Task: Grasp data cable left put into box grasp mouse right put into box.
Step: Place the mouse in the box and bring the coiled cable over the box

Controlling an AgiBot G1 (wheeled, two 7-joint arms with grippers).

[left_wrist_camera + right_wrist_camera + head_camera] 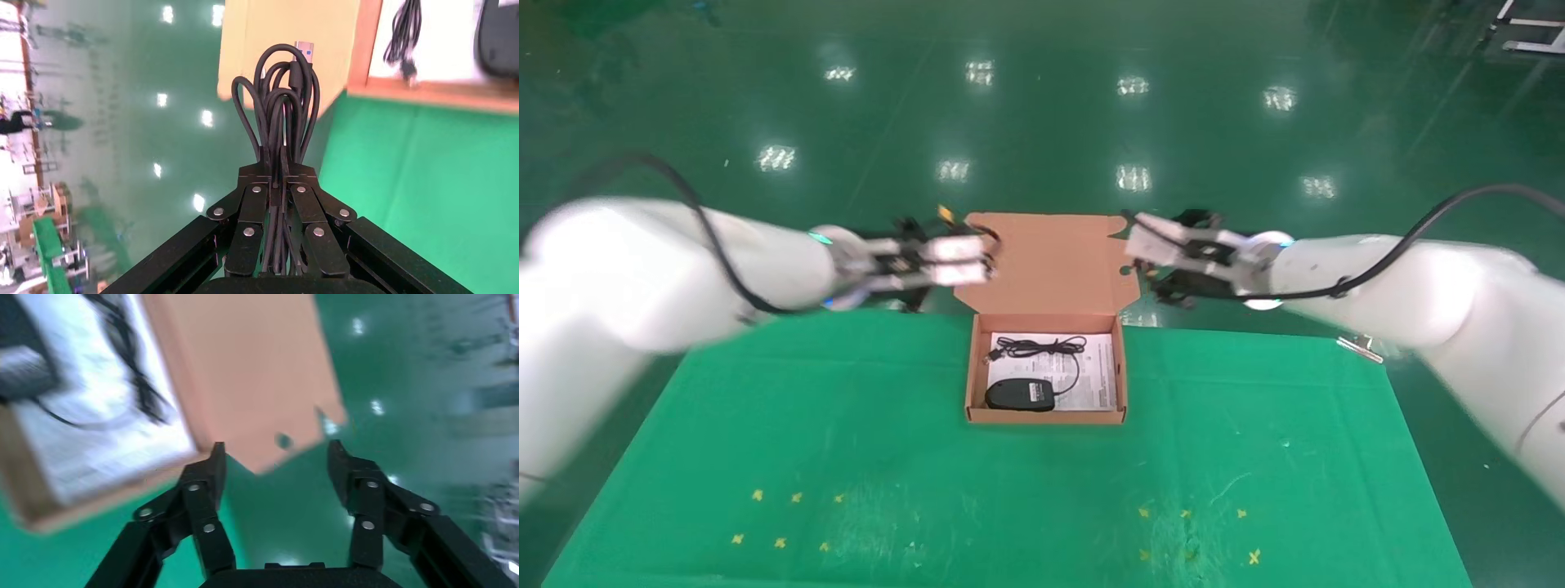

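Box (pixel 1046 418) open at middle of green cloth's far edge. Inside box, near its front wall: black mouse (pixel 1019 395), lying on white leaflet (pixel 1091 371), own cord (pixel 1042 347) bundled just behind it. Hinged at box's far edge: flap lid (pixel 1050 261), raised, one round hole (pixel 283 441) near its tabbed edge. At left of lid: left gripper (pixel 280 174), clamped tight on looped data cable (pixel 281 104), pale plug uppermost, held above box level. At right of lid: right gripper (pixel 276 462), spread wide, holding nothing.
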